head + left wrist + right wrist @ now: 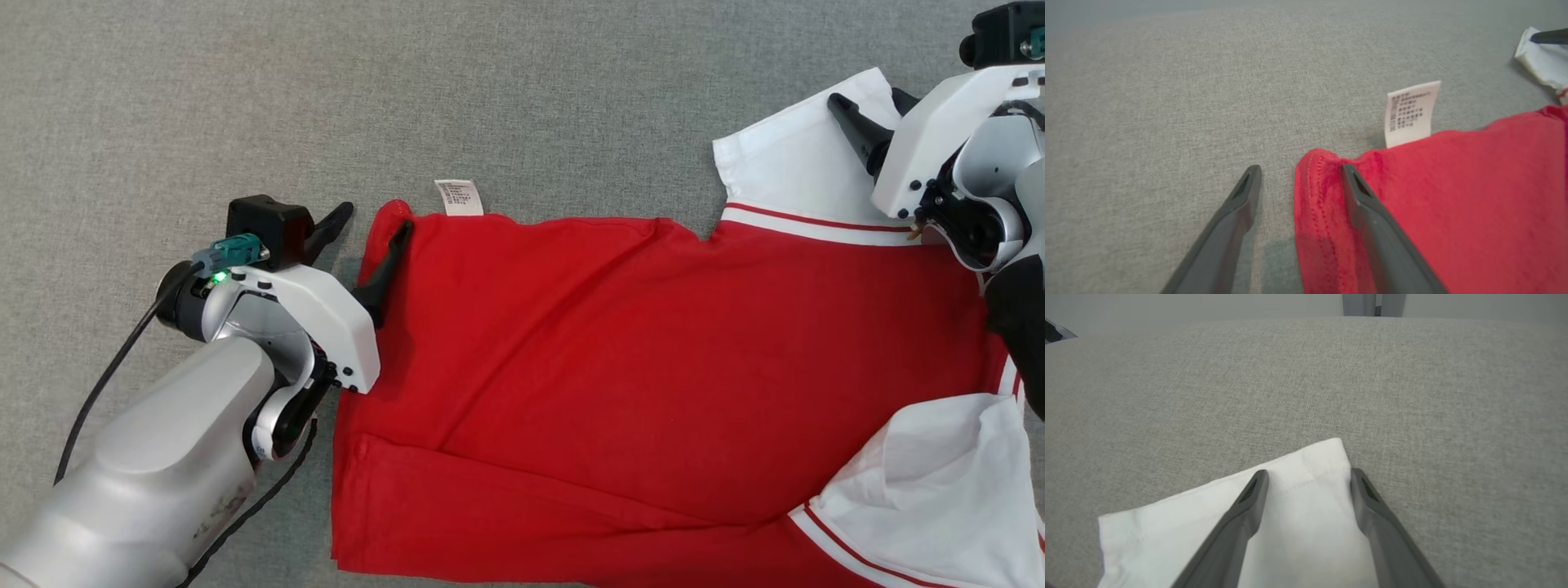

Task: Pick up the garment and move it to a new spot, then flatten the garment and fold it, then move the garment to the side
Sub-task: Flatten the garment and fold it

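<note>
Grey fabric surface [522, 98]. The soft, limp shirt [620, 343] looks best pinched at its far-left hem corner [390, 214] and upper-right sleeve [800, 155], where the left gripper [375, 219] and right gripper [865, 98] gape empty.

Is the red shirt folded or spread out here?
Mostly spread out: the red shirt lies open across the grey surface, far white sleeve flat, near sleeve rumpled.

1 garment [620, 367], red, w/ 2 white sleeves, far one [792, 155] & near one [939, 482], plus 1 white care label [459, 197]. 2 grippers, left gripper [375, 219] & right gripper [867, 100], 2 dark fingers [1372, 220] ea., so 4 total. 1 grey fabric surface [408, 82] under all; 1 teal plug [237, 249] & 1 green light [219, 278] on left wrist.
</note>
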